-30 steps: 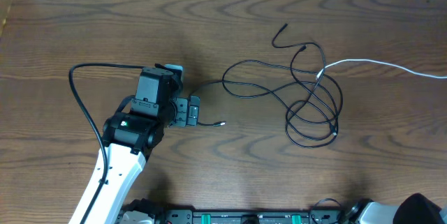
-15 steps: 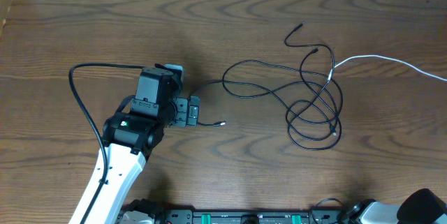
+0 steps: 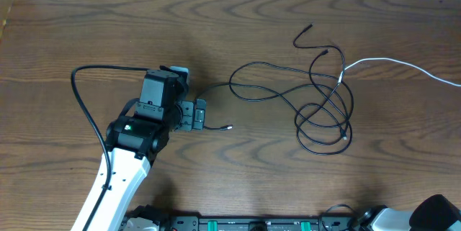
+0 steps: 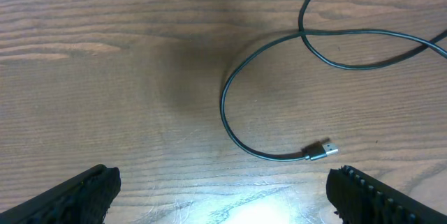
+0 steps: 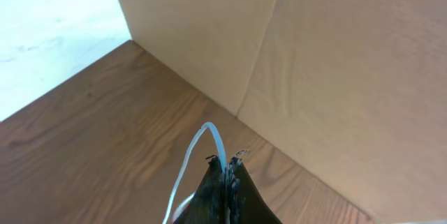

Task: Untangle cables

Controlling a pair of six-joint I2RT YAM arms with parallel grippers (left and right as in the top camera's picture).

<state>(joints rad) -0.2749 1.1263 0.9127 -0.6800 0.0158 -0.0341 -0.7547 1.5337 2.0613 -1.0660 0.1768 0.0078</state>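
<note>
1. The left gripper [image 3: 196,114] sits at 9 o'clock of the table's [image 3: 86,15] middle in the overhead view. Its jaws are spread wide with nothing between them.
2. In the left wrist view both fingers [image 4: 77,195] stand clear of the wood. A metal plug [image 4: 321,151] lies ahead of them, nearer the right-hand finger and touching neither.
3. That plug ends the black cable [image 3: 288,92], which lies loose on the table. From just at 3 o'clock of the left gripper it curves up toward 12 o'clock, then sweeps across toward 3 o'clock. There it gathers in several overlapping coils, and its other end points out at 1 o'clock.
4. The white cable [image 3: 389,62] enters from the 3 o'clock edge and runs toward 9 o'clock. It crosses into the top of the black coils and is tangled with them; how far it runs inside cannot be told.
5. The right gripper [image 5: 225,182] is outside the overhead view. In its wrist view the fingers are closed, pinching the white cable, which bows out from the tips. A cardboard panel [image 5: 314,56] stands behind.
</note>
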